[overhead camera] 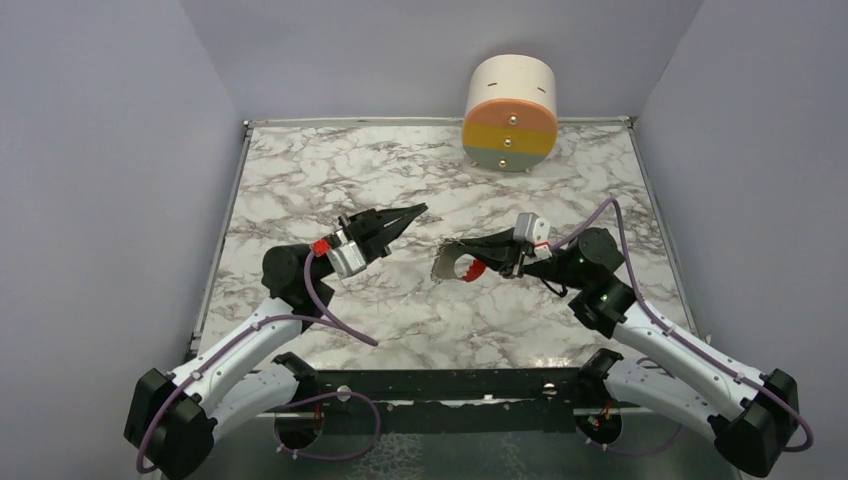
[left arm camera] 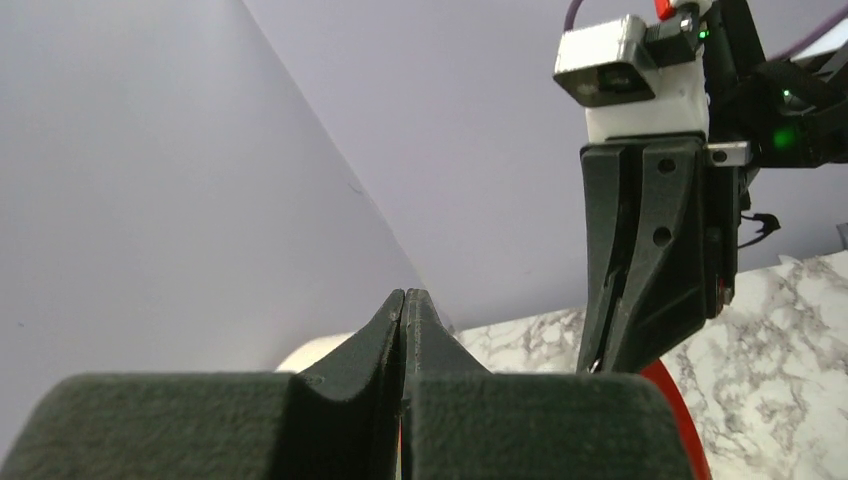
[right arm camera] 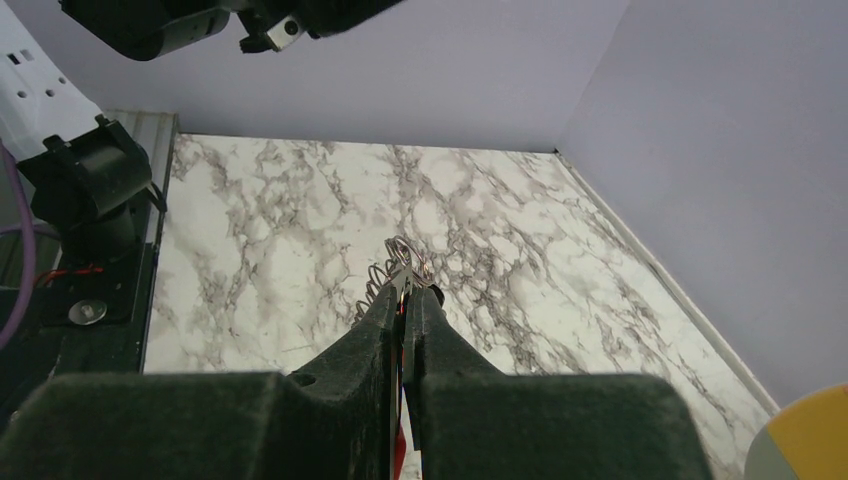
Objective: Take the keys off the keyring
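From above, the left pincer hangs over the marble tabletop with its fingers pressed together on nothing. Well apart from it, the right pincer pinches the keyring, whose silver chain and red clip dangle well above the tabletop. The keys are too small to make out. A banded cylinder stands at the far edge. The left wrist camera shows its own fingers touching along their length and the right pincer pointing down opposite, with the red clip below it. The right wrist camera shows that pincer's tips clamped on a thin metal ring and chain links above the marble, with red showing between its fingers.
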`<state>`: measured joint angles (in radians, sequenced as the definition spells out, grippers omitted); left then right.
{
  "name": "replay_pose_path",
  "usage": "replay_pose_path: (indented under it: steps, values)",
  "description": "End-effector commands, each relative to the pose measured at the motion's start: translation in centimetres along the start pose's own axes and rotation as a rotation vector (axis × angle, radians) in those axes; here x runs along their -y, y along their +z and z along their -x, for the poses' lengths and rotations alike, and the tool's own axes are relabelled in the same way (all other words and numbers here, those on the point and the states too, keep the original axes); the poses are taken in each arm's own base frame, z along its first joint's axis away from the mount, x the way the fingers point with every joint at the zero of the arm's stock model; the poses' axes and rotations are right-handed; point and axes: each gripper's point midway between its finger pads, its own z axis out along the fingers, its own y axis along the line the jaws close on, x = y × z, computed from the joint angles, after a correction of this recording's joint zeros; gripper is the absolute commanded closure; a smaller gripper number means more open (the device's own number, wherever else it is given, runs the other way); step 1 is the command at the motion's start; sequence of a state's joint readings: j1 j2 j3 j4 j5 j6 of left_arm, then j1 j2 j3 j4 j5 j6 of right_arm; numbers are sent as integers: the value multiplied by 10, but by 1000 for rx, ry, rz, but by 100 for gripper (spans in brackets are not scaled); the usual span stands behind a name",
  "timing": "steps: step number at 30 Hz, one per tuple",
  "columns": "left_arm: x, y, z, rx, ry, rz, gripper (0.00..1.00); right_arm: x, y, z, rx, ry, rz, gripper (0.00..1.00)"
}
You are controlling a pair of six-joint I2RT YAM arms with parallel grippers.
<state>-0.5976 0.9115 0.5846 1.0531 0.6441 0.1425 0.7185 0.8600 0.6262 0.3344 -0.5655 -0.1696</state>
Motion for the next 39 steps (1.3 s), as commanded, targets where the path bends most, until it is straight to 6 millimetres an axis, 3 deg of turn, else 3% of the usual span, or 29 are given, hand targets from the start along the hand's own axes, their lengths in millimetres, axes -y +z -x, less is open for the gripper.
replay_pose_path:
  steps: [1, 9, 11, 15, 20, 31, 39]
  values:
    - [12, -4, -33, -95, -135, -17, 100, 6, -4, 12, 32, -24, -41, 98]
    - [39, -22, -77, -255, -338, -41, 80, 17, -9, 16, 58, -58, -117, 98]
    - [46, -27, -80, -270, -380, -50, 80, 17, -10, 19, 70, -63, -123, 98]
    - [57, -35, -82, -282, -444, -53, 90, 23, -13, 22, 82, -80, -158, 98]
    - [68, -42, -96, -321, -507, -42, 88, 29, -15, 27, 112, -106, -194, 98]
    - [74, -23, -87, -238, -551, -108, 76, 19, -12, 34, 149, -96, -135, 98]
    - [72, -10, -63, -101, -570, -153, 77, 12, -11, 37, 169, -85, -103, 98]
